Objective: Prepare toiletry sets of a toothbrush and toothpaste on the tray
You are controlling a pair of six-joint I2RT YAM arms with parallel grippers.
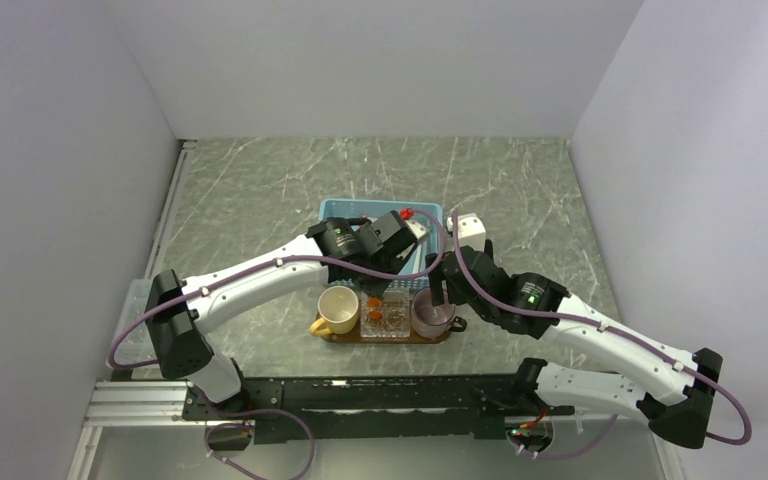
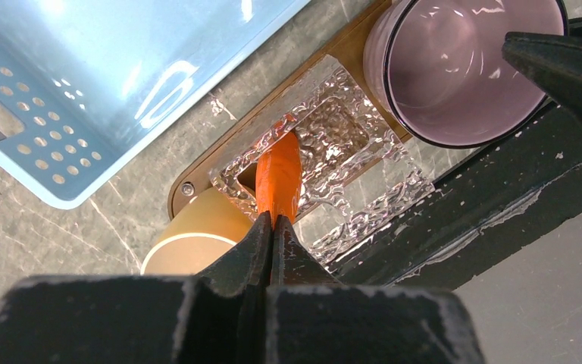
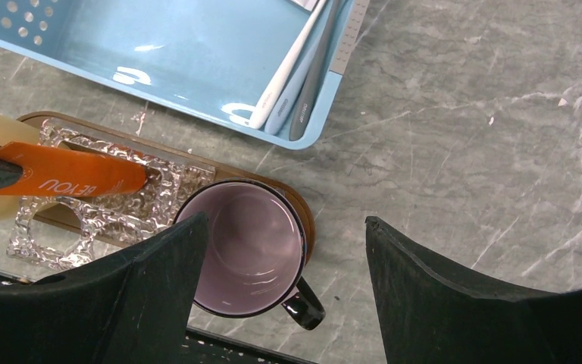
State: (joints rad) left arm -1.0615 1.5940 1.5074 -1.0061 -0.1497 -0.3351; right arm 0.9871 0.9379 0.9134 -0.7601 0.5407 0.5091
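Note:
My left gripper (image 2: 273, 220) is shut on an orange tube (image 2: 279, 174), whose far end hangs over a clear textured glass dish (image 2: 333, 129) on the brown wooden tray (image 2: 197, 178). The tube also shows in the right wrist view (image 3: 76, 173) and in the top view (image 1: 372, 299). My right gripper (image 3: 284, 220) is open and empty, just above a purple mug (image 3: 246, 250) at the tray's right end (image 3: 308, 220). Thin pale toothbrushes (image 3: 292, 72) lie in the blue basket (image 3: 159, 53). I see no white tube.
A yellow cup (image 2: 189, 231) stands at the tray's left end (image 1: 317, 326). The basket (image 1: 345, 210) sits just behind the tray. Both arms crowd together over the tray (image 1: 444, 336). Grey walls close in the left, right and back.

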